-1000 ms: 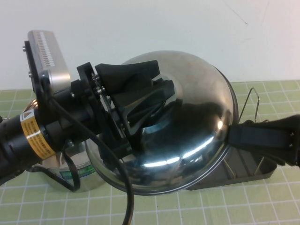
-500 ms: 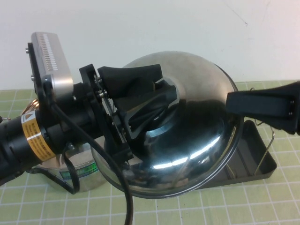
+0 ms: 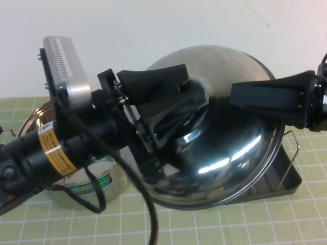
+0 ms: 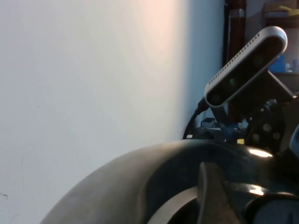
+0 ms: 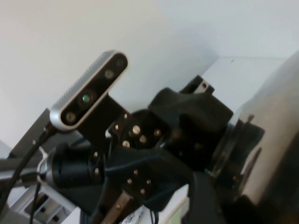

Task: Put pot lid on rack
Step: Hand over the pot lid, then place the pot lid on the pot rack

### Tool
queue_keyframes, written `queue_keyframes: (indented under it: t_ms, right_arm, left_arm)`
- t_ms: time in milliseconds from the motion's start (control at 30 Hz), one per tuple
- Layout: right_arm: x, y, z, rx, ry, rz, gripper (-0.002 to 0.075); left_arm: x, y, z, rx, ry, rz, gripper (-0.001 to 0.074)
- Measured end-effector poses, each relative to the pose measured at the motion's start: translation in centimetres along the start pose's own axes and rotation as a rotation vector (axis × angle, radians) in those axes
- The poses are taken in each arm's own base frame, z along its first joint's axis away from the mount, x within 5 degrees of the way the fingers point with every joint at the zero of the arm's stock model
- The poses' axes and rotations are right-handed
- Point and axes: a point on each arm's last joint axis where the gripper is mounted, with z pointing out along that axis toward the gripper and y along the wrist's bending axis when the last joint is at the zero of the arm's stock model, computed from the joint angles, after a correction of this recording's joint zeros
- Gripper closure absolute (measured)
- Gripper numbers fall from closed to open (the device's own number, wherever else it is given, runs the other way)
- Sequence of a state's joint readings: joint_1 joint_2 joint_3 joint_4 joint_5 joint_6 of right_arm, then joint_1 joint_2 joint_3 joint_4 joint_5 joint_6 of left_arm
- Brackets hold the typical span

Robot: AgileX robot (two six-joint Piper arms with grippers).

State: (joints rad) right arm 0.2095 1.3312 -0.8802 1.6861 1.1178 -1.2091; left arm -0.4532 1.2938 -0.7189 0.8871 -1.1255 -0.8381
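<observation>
The pot lid point(image 3: 230, 153), a shiny steel dome, is held tilted in the air, its top facing my left side. My left gripper point(image 3: 186, 102) is shut on the black knob at its centre. The lid's lower rim hangs over the left part of the rack point(image 3: 286, 186), a dark grey tray with a wire loop point(image 3: 295, 148). My right gripper point(image 3: 236, 97) reaches in from the right, level with the lid's upper right part and in front of it. The lid also shows in the left wrist view point(image 4: 140, 186) and the right wrist view point(image 5: 275, 135).
The steel pot point(image 3: 92, 186) with a green label stands open at the left, under my left arm. A white wall rises behind the green gridded mat point(image 3: 219, 224).
My left gripper has carried the lid a little to the right. My right gripper has risen from beside the rack and reached left across the lid's upper part.
</observation>
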Motion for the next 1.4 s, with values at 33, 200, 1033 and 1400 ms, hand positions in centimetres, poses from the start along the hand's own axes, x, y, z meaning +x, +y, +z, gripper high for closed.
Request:
queue_keyframes:
  t_ms: [33, 200, 1033, 1400]
  right_arm:
    - [-0.1, 0.0, 0.0, 0.007, -0.010, 0.003, 0.0334]
    - [-0.4, -0.1, 0.1, 0.024, -0.032, -0.010, 0.0406]
    - [-4.7, 1.1, 0.7, 0.162, -0.070, -0.337, 0.0704]
    - [-2.5, -3.4, 0.9, 0.332, -0.009, -0.203, 0.0704]
  left_arm:
    - [0.2, 0.1, 0.2, -0.013, -0.006, -0.005, 0.0426]
    - [1.3, 0.9, 0.6, -0.063, 0.026, -0.032, 0.0423]
    - [-1.3, 0.6, -2.6, -0.426, 0.342, 0.201, 0.0538]
    - [-3.5, 0.3, -6.2, -0.727, 0.426, 0.222, 0.0732]
